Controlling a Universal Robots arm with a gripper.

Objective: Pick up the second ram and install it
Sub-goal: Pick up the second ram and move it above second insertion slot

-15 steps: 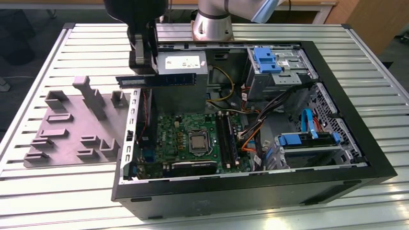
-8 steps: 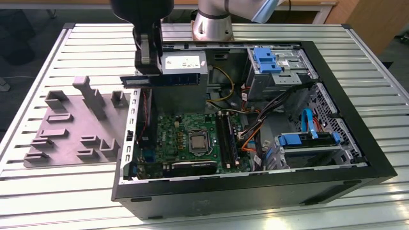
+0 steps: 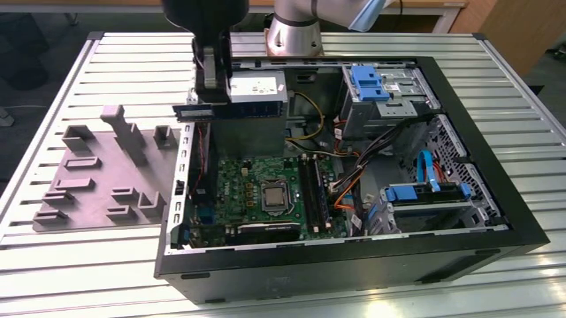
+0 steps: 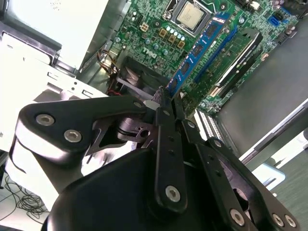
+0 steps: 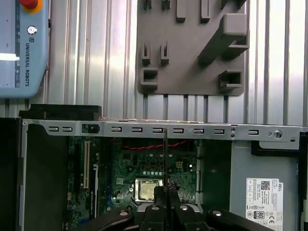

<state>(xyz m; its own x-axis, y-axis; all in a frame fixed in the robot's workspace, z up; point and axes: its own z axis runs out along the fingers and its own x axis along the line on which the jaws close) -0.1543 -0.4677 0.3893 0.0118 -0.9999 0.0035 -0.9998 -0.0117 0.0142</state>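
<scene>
Over the slatted metal bench (image 3: 89, 265), the thin blue-green second ram (image 3: 199, 111) is clamped by the gripper (image 3: 209, 99). Its length is held level.

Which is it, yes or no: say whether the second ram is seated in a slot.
No; in the exterior view the gripper holds the second ram above the case.

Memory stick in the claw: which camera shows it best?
The second wrist view: the memory stick pokes out from the claw, its blue face and dark chips plain. The exterior view shows a small dark strip held over the computer case. The first wrist view shows its thin edge.
</scene>
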